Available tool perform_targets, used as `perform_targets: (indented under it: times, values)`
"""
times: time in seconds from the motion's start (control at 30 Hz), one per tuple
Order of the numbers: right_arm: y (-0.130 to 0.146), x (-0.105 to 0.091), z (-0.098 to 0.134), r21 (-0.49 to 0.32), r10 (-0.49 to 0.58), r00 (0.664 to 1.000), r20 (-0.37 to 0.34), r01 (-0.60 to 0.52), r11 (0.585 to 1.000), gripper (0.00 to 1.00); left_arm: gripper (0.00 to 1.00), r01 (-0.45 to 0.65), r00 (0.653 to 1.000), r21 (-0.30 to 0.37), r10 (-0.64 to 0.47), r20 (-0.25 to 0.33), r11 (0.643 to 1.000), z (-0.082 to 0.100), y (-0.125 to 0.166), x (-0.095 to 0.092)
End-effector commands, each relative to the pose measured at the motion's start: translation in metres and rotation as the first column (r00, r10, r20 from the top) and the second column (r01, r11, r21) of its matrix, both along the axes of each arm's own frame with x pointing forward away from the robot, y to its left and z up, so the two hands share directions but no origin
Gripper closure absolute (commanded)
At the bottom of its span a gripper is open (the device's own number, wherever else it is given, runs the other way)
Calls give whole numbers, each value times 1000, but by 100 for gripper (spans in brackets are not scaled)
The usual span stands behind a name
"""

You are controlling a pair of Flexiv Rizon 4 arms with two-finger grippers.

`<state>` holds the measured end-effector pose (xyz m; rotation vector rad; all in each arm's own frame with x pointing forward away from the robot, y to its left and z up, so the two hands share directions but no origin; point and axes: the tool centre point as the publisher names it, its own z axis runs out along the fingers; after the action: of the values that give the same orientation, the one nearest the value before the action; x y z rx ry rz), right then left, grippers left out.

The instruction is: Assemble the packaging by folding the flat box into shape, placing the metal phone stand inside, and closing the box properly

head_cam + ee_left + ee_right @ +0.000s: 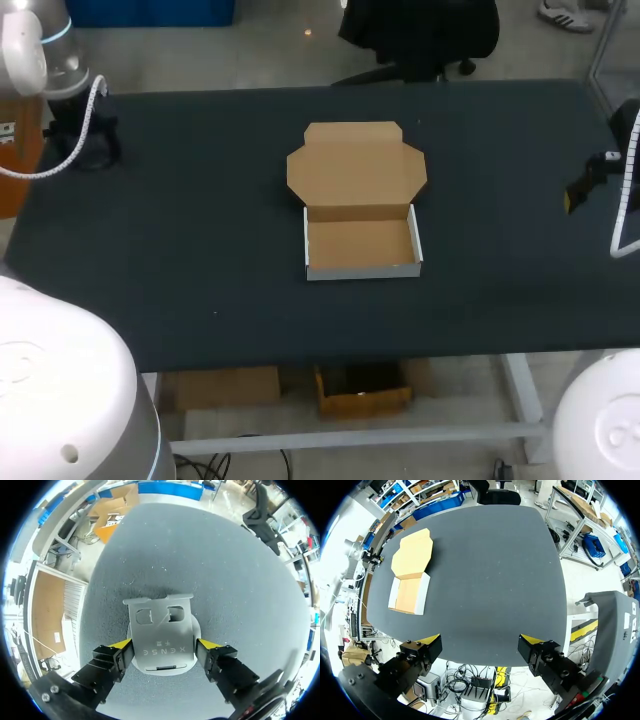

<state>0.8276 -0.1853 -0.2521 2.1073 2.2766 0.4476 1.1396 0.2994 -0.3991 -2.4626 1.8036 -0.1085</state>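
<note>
Head view: box shaped, stand not yet inside

The box (360, 245) is sitting folded at the middle of the table (200, 230), with its lid (355, 165) lying open toward twelve o'clock. So the folding looks done. The placing and the closing are remaining.

The left gripper (164, 642) is staying near the table's ten o'clock corner, well apart from the box. Its yellow tips are pressing both sides of the stand (160, 635), so it seems to be gripping it. The right gripper (480, 645) is hanging at three o'clock by the table edge, fingers spread wide and holding nothing.
</note>
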Motion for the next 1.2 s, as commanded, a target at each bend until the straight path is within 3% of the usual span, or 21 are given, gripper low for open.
perform_targets:
  times: [0.03,0.33,0.37,0.4,0.53,0.6,1.2]
  values:
    - [-1,-1,2,1,2,1000,-4,-2,1000,0,21,-1,1000,0,1,-12,1000,-3,1,5]
    - [-1,-1,2,1,2,1000,-4,-2,1000,0,26,0,1000,-4,0,-17,1000,-4,2,5]
    - [-1,-1,2,1,2,1000,-4,-2,1000,0,34,2,1000,-10,-2,-20,1000,-4,2,5]
    - [-1,-1,2,1,2,1000,-4,-2,1000,0,49,3,1000,-13,-4,-22,1000,-5,2,5]
    - [-1,-1,2,1,2,1000,-4,-2,1000,0,76,3,1000,-14,-4,-24,1000,-6,2,6]
    - [-1,-1,2,1,2,1000,-4,-2,1000,0,100,2,1000,-13,-3,-25,1000,-6,3,6]
    - [-1,-1,2,1,2,1000,-4,-2,1000,0,100,21,1000,25,-21,14,999,8,4,-6]
